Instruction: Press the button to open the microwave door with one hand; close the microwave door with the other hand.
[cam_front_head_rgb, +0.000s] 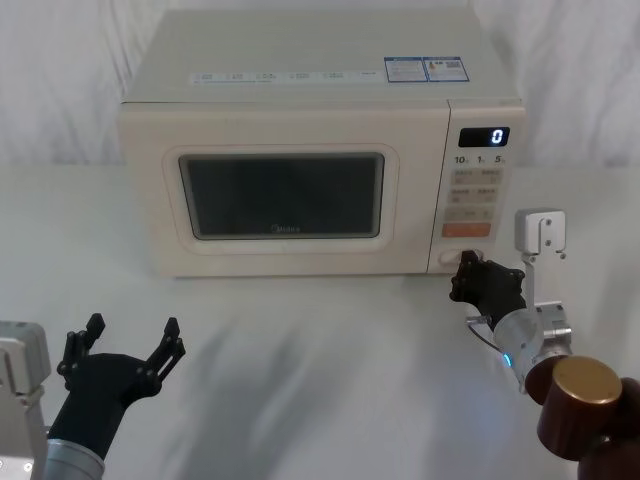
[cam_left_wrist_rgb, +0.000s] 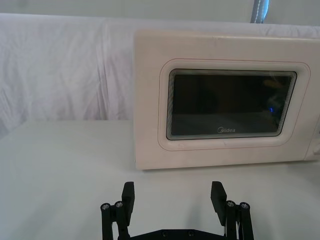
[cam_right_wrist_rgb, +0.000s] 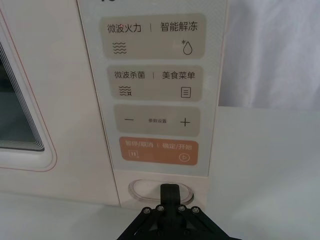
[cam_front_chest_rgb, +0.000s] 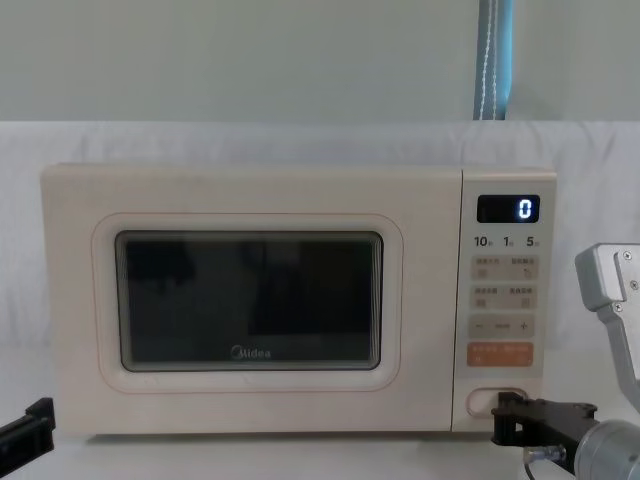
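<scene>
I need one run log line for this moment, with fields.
phase: pressing | right end effector: shut, tip at button | microwave door: closed | left end effector: open, low, front-left of microwave

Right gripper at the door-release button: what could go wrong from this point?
The right gripper, shut, sits at the button just below the orange key; drifting upward might press that instead. The microwave door is shut; it would likely swing out toward the open left gripper, low in front on the table.

microwave (cam_front_head_rgb: 300, 150): 1 | microwave door (cam_front_head_rgb: 285, 195): 1 | button (cam_right_wrist_rgb: 160, 190): 1 | orange key (cam_right_wrist_rgb: 158, 149): 1 | tools: 2 — left tool (cam_front_head_rgb: 125, 345), right tool (cam_front_head_rgb: 466, 272)
</scene>
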